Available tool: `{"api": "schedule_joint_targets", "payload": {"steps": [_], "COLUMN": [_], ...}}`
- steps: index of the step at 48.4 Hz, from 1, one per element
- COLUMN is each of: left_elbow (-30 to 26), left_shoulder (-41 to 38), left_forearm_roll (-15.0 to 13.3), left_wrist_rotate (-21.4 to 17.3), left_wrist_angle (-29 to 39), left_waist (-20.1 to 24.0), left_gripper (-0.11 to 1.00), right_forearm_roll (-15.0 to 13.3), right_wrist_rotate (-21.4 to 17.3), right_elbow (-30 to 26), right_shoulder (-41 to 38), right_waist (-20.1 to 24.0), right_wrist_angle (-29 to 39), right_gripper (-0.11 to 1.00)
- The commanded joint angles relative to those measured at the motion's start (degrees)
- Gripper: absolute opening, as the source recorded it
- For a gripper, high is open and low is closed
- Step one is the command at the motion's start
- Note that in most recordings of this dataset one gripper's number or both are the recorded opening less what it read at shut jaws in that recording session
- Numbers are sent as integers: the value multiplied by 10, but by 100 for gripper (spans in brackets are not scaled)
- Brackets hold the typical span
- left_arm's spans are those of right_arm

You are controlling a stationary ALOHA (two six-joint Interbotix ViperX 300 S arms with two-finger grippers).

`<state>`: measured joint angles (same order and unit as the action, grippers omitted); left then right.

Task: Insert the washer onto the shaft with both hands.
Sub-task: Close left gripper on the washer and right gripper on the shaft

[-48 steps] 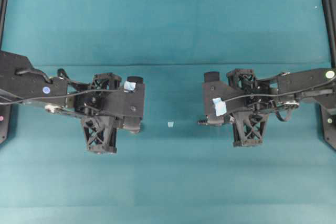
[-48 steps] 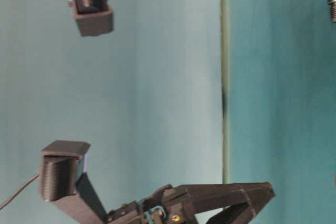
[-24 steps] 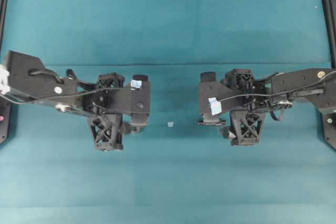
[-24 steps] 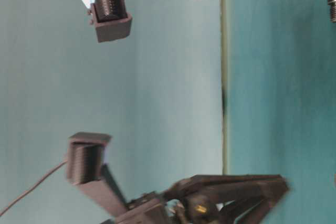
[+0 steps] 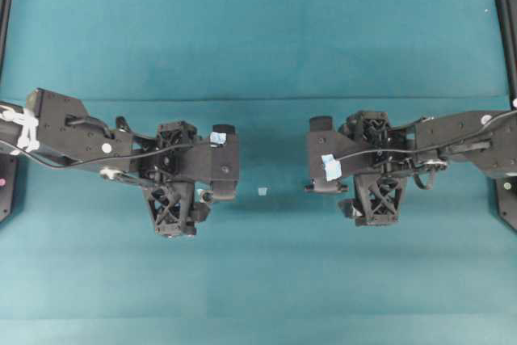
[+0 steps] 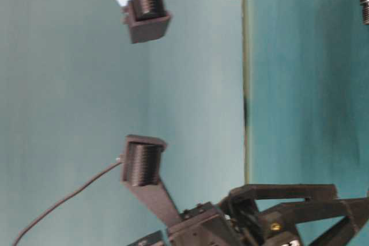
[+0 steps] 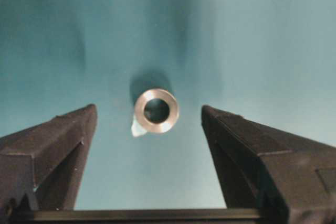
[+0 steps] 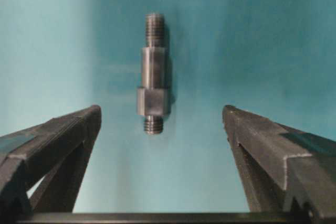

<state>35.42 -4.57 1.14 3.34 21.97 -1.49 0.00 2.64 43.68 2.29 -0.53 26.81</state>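
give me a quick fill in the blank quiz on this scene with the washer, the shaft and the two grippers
1. Seen from the left wrist camera, the washer lies on the ____ cloth, between the fingers of the left gripper.
2. Both ends of the shaft are ____.
3. The right gripper has its jaws ____, touching nothing.
4. A small ____ scrap lies against the washer.

Missing words: teal; threaded; open; white

Robotics lab bench, teal mat [image 5: 258, 38], black frame rails [image 5: 507, 30]
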Motion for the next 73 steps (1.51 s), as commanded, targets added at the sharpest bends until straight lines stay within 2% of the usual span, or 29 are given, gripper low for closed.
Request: {"api": "schedule_joint_targets", "payload": {"steps": [1, 28, 52, 56, 60, 69, 73], "left_elbow": [-3, 0, 0, 0, 1, 6, 8], "left_shoulder": [-2, -37, -40, -40, -39, -39, -38], "left_forearm_roll": [2, 2, 1, 2, 1, 2, 1], "left_wrist_rotate": [1, 4, 6, 20, 39, 46, 46], "left_wrist_angle": [-4, -36, -45, -45, -45, -45, -45], "left_waist": [-1, -1, -2, -2, -2, -7, -11], "left_gripper": [85, 85, 83, 80, 75, 57, 47], "right_forearm_roll": [1, 1, 3, 4, 5, 6, 6], "right_wrist_rotate": [4, 4, 3, 3, 3, 2, 0], "right_elbow": [-1, 2, 2, 3, 3, 3, 3], "right_shoulder": [-3, -55, -60, -60, -60, -61, -61], "right_waist": [-1, -2, -6, -5, -6, -5, -6], "right_wrist_angle": [-13, -60, -61, -61, -60, -60, -60], "right_gripper": [77, 77, 75, 68, 54, 25, 16]}}
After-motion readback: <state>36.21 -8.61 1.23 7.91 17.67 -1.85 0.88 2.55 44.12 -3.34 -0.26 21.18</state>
